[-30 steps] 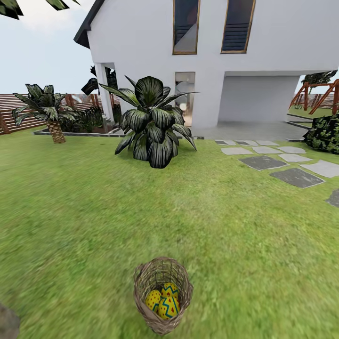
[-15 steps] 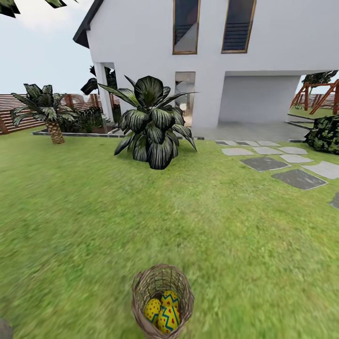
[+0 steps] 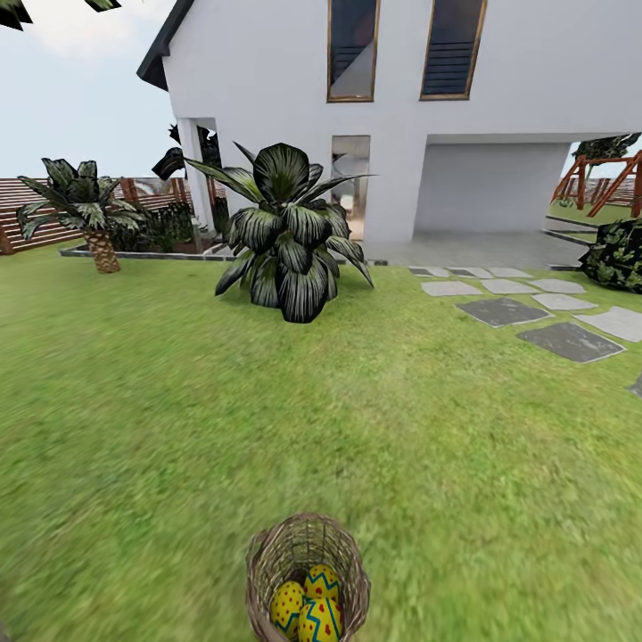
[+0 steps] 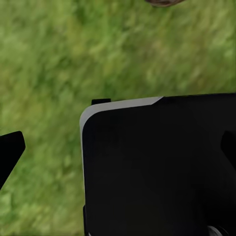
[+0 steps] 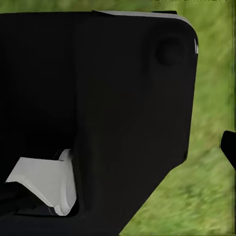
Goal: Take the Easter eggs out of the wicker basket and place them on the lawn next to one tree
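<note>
The wicker basket (image 3: 306, 531) stands on the lawn (image 3: 267, 401) at the bottom middle of the head view, cut by the picture's lower edge. Three yellow Easter eggs (image 3: 308, 606) with blue zigzags and red dots lie together inside it. In the left wrist view my left gripper (image 4: 119, 150) is open over grass, its dark fingertips (image 4: 10, 151) far apart, with the robot's black body behind. In the right wrist view my right gripper (image 5: 118, 147) has one fingertip (image 5: 229, 146) showing far out at the edge, over grass. The tree is mostly out of view.
A big dark leafy shrub (image 3: 287, 230) grows mid-lawn in front of the white house (image 3: 401, 116). A short palm (image 3: 85, 209) and a brown fence (image 3: 36, 203) stand at the left. Grey stepping stones (image 3: 526, 312) run along the right, beside a dark bush (image 3: 617, 254).
The head picture has shifted slightly: the camera has come closer to the basket, which now sits lower and is cut by the bottom edge. The eggs lie as before.
</note>
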Available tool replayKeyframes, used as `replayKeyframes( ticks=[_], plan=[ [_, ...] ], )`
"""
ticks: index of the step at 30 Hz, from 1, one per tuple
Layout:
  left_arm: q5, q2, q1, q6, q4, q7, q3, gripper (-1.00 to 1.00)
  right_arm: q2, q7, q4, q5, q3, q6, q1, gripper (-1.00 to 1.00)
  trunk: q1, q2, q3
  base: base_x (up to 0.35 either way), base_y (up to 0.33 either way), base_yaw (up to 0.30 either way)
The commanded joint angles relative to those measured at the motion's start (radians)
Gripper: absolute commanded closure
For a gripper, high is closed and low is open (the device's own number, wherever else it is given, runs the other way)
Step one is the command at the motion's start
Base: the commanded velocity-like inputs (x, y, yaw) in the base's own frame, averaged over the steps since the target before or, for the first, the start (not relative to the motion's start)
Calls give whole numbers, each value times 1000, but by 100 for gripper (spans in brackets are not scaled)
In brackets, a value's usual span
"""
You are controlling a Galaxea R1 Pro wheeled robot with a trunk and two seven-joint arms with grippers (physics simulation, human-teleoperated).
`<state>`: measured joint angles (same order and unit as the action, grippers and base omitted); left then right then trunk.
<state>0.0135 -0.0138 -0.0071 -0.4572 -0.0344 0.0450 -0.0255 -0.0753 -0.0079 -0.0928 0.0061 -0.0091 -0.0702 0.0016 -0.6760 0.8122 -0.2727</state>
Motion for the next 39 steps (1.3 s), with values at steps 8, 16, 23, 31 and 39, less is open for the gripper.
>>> replayKeyframes(
  ticks=[8, 16, 23, 31, 39],
  plan=[
    [0, 0, -1, -2, 1, 0, 2, -100, 148, 37, -7, -77, -136, -3, 10, -100, 0, 1, -1, 4, 0, 0],
    [0, 0, -1, -1, 1, -2, 4, -100, 259, 199, -9, -137, -216, -5, 22, -100, 0, 1, -1, 0, 0, 0],
    [0, 0, -1, -1, 1, -2, 6, -100, 313, 392, -13, -246, -285, -133, 73, -100, 0, 1, -1, 0, 0, 0],
    [-1, 1, -1, -1, 1, -2, 6, -100, 339, 684, -233, -273, -466, -168, 198, -100, 0, 1, -1, 0, 0, 0],
    [-1, 2, -1, -1, 1, -3, 7, -100, 146, 741, -959, -230, -621, 146, 351, -100, 0, 1, -1, 0, 0, 0]
  ],
)
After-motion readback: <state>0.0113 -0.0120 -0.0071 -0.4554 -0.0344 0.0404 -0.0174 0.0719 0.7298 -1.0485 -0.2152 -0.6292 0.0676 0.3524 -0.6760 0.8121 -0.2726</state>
